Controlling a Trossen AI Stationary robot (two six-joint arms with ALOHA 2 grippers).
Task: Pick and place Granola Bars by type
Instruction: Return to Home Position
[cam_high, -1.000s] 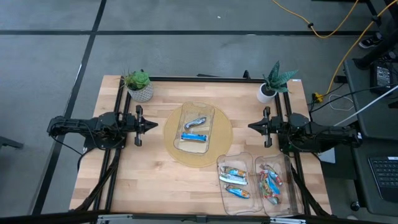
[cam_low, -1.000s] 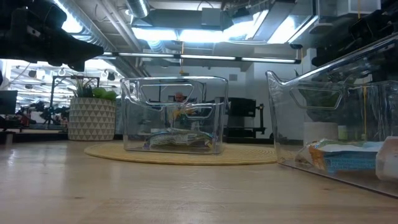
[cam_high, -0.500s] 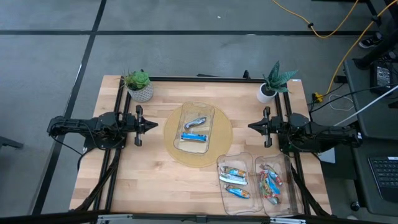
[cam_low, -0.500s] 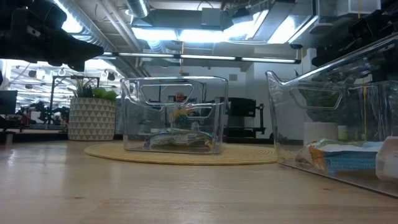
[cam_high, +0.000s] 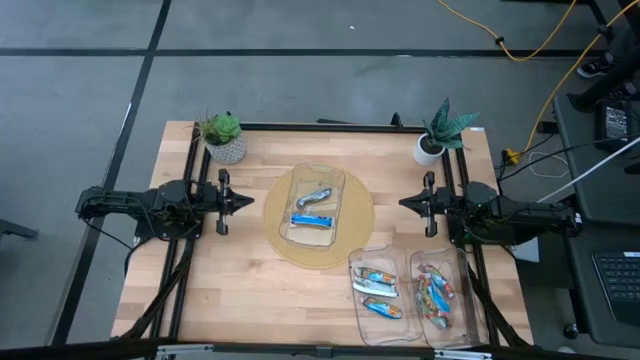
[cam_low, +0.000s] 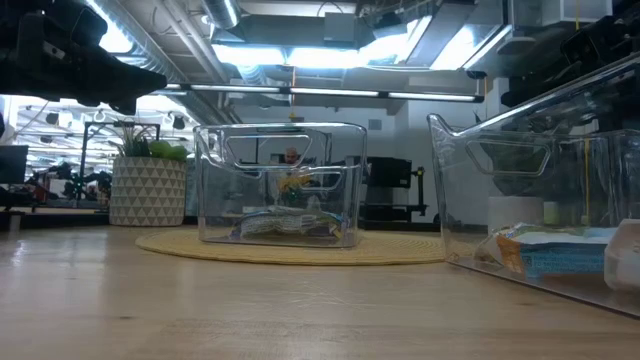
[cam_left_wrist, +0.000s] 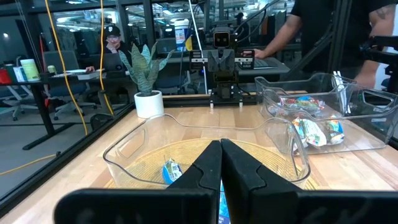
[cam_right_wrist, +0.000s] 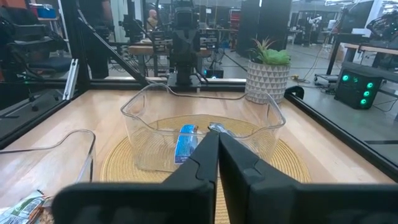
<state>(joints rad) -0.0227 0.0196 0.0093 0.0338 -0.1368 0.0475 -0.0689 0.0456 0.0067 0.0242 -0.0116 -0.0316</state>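
Note:
Two blue-and-silver granola bars (cam_high: 312, 208) lie in a clear bin (cam_high: 316, 176) on a round woven mat (cam_high: 358, 235) at the table's middle. Multicoloured bars (cam_high: 378, 291) lie in a clear bin (cam_high: 352, 266) near the front right edge, and more multicoloured bars (cam_high: 434, 294) in the bin beside it. My left gripper (cam_high: 248, 202) hangs shut at the table's left, pointing level toward the centre bin. My right gripper (cam_high: 404, 204) hangs shut at the right, facing it. Both are apart from the bins.
A potted plant (cam_high: 224, 138) stands at the far left corner and another (cam_high: 438, 132) at the far right. Bare wood lies at the front left of the table (cam_high: 240, 290). People show in the room beyond the table in the left wrist view.

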